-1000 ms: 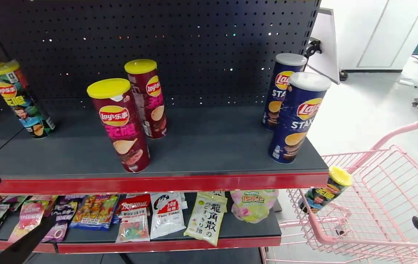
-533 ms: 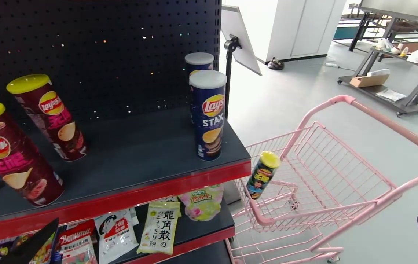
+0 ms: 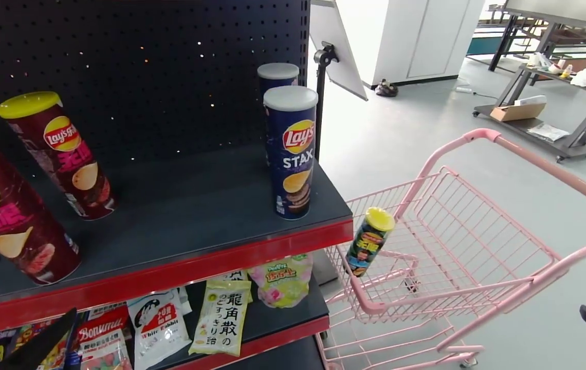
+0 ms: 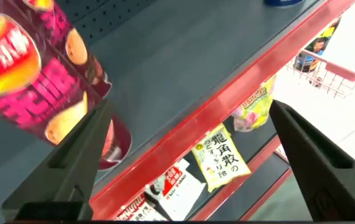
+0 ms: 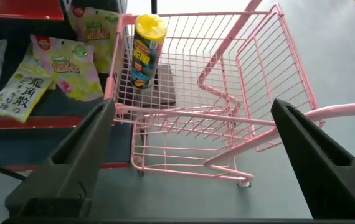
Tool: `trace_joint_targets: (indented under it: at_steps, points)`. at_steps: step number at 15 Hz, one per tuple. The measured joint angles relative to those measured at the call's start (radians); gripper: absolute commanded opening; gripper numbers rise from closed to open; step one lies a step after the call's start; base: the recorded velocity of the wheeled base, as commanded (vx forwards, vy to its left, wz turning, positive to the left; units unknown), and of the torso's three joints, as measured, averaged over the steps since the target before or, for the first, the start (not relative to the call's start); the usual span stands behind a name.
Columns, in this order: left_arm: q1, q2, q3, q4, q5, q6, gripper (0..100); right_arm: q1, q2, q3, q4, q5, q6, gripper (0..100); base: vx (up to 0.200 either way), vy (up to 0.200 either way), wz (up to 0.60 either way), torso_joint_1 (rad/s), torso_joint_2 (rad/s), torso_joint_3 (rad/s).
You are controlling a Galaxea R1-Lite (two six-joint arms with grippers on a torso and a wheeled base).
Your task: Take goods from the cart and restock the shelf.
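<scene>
The left jaws are spread wide with nothing between them. Their dark fingers [image 4: 71, 165] hang low in front of the red front lip [image 4: 227, 106] of the upper shelf [image 3: 185, 205]. Just past one finger stands a maroon can [image 4: 34, 68] with a yellow lid, close to that lip (in the head view it is the nearer of two such cans). The second maroon can [image 3: 61, 154] stands farther back, toward the black pegboard [image 3: 144, 61].

The right jaws are also wide open and hold nothing. Their fingers [image 5: 71, 168] point down toward the pink cart [image 5: 184, 113], well apart from it.

Inside the cart's basket a yellow-lidded can [image 5: 147, 50] with a dark, green-tinged label stands on end. It sits in the corner nearest the shelf, against the wire wall; whether it leans I cannot tell. The cart stands on the grey floor [image 3: 406, 139] just beside the right end of the shelf.

At that end of the upper shelf two blue cans with white lids stand upright, one behind the other. The front blue can [image 3: 291, 154] is near the red lip and the rear blue can [image 3: 277, 77] is close to the pegboard.

On the lower shelf [image 3: 272, 321] snack bags stand side by side: a white bag [image 3: 159, 329], a pale yellow bag [image 3: 223, 318] and a green-and-pink bag [image 3: 280, 280] nearest the cart.
</scene>
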Motion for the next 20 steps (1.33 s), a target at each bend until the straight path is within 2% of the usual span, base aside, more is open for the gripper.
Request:
trace_joint_targets:
  at_steps: [13, 18, 20]
  points:
    - [0.000, -0.021, 0.003, 0.002, 0.003, -0.003, 100, -0.003, 0.023, 0.007, 0.001, -0.001, 0.003, 100, 0.000, 0.000, 0.00, -0.156, 0.51, 0.351]
    - [0.000, -0.021, 0.004, 0.002, 0.007, -0.003, 100, -0.049, 0.097, -0.009, -0.033, 0.006, 0.012, 100, 0.000, 0.000, 0.00, -0.032, 0.13, 0.102]
    - [0.000, -0.021, 0.003, 0.001, 0.008, -0.006, 100, -0.074, 0.197, -0.042, -0.145, 0.008, 0.042, 100, 0.000, 0.000, 0.00, 0.000, 0.00, 0.000]
